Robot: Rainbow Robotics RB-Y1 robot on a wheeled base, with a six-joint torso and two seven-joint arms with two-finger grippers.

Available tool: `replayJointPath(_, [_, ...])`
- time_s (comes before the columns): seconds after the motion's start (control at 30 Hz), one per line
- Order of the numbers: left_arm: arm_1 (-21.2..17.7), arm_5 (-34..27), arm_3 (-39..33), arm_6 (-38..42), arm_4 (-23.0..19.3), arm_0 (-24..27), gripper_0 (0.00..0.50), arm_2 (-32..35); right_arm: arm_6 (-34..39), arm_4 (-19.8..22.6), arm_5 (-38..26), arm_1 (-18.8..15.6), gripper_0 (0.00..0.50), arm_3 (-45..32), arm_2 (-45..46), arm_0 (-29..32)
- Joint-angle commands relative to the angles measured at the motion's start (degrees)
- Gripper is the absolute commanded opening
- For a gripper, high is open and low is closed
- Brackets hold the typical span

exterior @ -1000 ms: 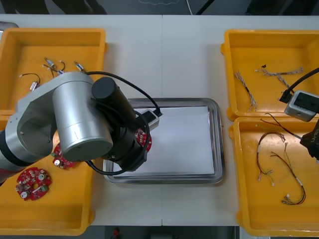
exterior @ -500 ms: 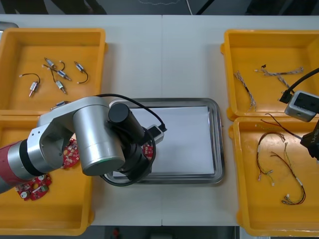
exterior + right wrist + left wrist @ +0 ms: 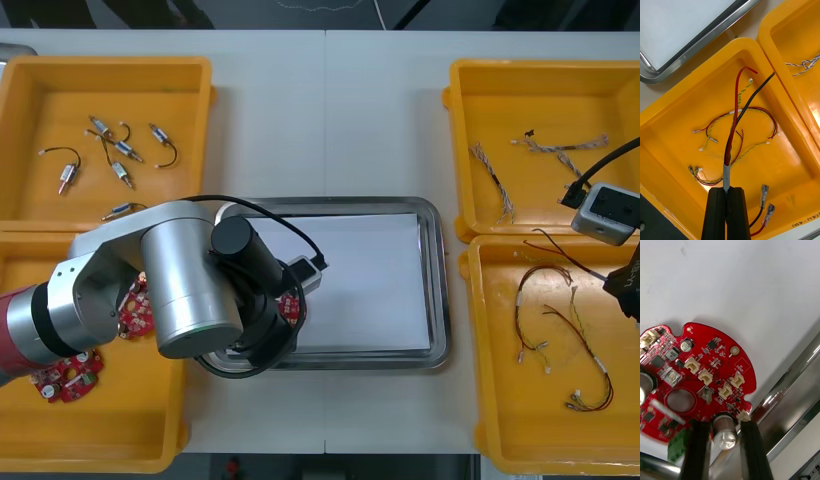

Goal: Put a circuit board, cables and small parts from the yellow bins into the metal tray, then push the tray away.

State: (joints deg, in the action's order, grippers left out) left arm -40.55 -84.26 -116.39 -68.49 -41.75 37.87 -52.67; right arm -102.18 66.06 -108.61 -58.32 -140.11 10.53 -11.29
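Left end effector [image 3: 723,429] clamping board [image 3: 696,378] by edge, hovering at 8 o'clock of tray [image 3: 437,290]. Right end effector [image 3: 726,193] pinching cable [image 3: 738,112], hanging over bin [image 3: 673,150] at tray's 4 o'clock.

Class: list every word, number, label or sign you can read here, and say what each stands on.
Only part of one marking reads clearly enough to quote.
Red circuit board, in the left gripper at the metal tray: tiny white print, too small to read.
Yellow bin under the right gripper, which is shut on a cable: dark bracketed marking on its wall, ending in "-450)".
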Motion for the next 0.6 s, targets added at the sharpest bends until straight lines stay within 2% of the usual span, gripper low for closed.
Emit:
replayJointPath(0.03, [-1.8, 0.8, -0.9, 6.4, -0.4, 1.9, 0.5, -0.8, -1.0, 0.1, -0.5, -2.2, 0.0, -1.6, 0.2, -1.2])
replayJointPath(0.37, [-1.5, -0.8, -3.9, 8.4, -0.9, 1.9, 0.5, 1.1, -0.9, 0.5, -1.0, -2.2, 0.0, -1.7, 0.2, -1.2])
replayJointPath(0.6, [0.0, -9.9, -8.2, 9.6, -2.9, 1.9, 0.5, 8.2, -0.8, 0.9, -0.9, -2.2, 0.0, -2.0, 0.4, -1.2])
